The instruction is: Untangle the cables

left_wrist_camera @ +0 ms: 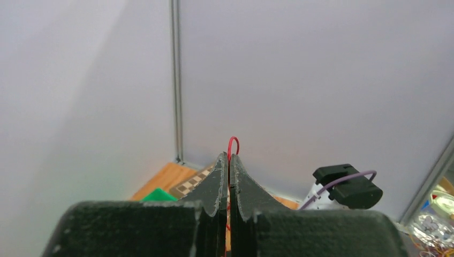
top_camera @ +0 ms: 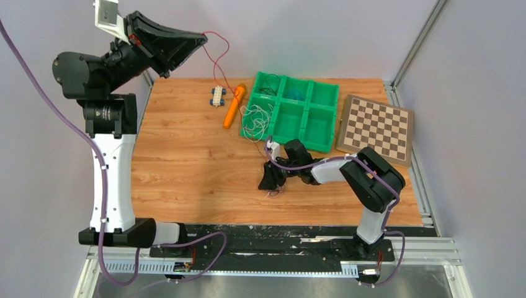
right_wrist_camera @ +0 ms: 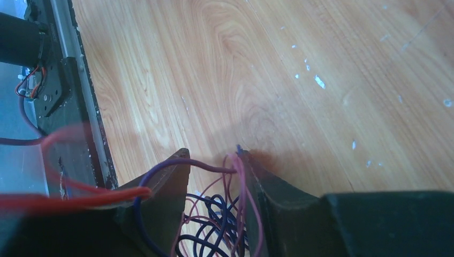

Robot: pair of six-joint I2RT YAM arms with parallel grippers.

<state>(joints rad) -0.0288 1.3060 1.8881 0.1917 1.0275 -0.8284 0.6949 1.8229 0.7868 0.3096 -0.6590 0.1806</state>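
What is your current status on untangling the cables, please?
Left gripper raised, shut on thin red wire. Right gripper low over wooden table, open around purple-and-red wire clump. White wire tangle in green plastic tray, untouched.

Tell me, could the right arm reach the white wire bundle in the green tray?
Probably yes: only bare wood, a thin red wire and the tray's edge lie between the right pincer and the white wire bundle. But purple and red wires lie between its fingers, so it should drop those first.
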